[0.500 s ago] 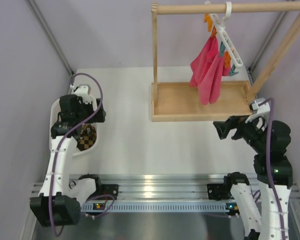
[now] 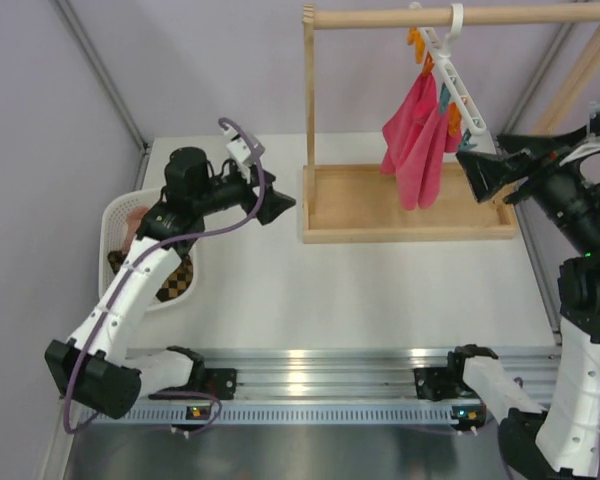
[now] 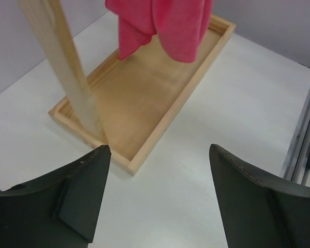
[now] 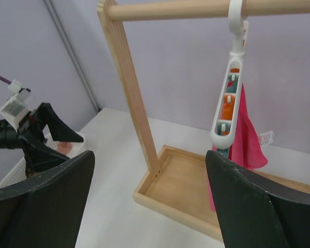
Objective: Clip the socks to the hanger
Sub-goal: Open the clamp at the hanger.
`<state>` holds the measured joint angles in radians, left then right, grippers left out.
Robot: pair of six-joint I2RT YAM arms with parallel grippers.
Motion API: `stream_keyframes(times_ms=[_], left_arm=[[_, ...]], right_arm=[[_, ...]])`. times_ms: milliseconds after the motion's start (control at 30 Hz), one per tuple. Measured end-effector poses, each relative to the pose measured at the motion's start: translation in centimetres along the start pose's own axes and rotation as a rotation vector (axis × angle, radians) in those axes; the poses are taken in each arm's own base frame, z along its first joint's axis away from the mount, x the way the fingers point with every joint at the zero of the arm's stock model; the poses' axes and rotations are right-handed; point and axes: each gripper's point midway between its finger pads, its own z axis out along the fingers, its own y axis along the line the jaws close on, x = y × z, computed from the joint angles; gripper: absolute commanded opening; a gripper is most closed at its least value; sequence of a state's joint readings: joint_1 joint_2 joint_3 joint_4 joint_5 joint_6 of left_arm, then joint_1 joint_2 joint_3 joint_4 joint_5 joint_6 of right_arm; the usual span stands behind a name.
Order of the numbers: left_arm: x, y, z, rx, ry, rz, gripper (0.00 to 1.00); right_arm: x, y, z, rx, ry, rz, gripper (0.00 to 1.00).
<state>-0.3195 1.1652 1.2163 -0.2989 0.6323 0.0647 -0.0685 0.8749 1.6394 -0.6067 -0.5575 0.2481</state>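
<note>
The checked brown and yellow socks [image 2: 172, 284] lie in a white basket [image 2: 108, 215] at the left, partly hidden under my left arm. The white hanger [image 2: 458, 88] hangs by its hook from the wooden rack's top bar, a bright pink cloth [image 2: 417, 140] clipped to it. In the right wrist view the hanger [image 4: 227, 98] shows orange and teal clips. My left gripper [image 2: 283, 203] is open and empty, held over the table just left of the rack's tray [image 3: 160, 150]. My right gripper [image 2: 472, 166] is open and empty, just right of the hanger's lower end [image 4: 150, 155].
The wooden rack has a post [image 2: 309, 100], a top bar [image 2: 380, 17] and a tray base [image 2: 360, 235] at the back right. A peach-pink sock [image 2: 132, 222] also lies in the basket. A metal rail [image 2: 310, 385] runs along the near edge.
My left gripper has lifted off the basket and swung right toward the rack's post. My right gripper has risen from the tray's near right corner to beside the hanger.
</note>
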Motion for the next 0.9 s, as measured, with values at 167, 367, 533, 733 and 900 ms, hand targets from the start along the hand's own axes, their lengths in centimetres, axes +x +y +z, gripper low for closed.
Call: stream_keyframes(times_ms=[167, 367, 533, 733, 900], left_arm=[[-3.4, -2.6, 4.4, 0.122, -0.107, 0.063, 0.73], [-9.0, -7.2, 9.6, 0.246, -0.275, 0.107, 0.63], [-13.0, -11.7, 14.5, 0.323, -0.388, 0.151, 0.60], [-14.8, -13.6, 19.7, 0.360, -0.468, 0.145, 0.63], [-14.2, -12.6, 22.4, 0.354, -0.482, 0.117, 0.60]], right_arm=[[-3.0, -2.2, 1.8, 0.074, -0.059, 0.021, 0.71], [-4.3, -11.5, 2.7, 0.284, -0.141, 0.186, 0.57], [-2.6, -18.6, 4.0, 0.346, -0.147, 0.345, 0.47], [3.2, -19.9, 7.2, 0.270, -0.023, 0.446, 0.46], [6.1, -16.0, 9.9, 0.129, 0.071, 0.418, 0.47]])
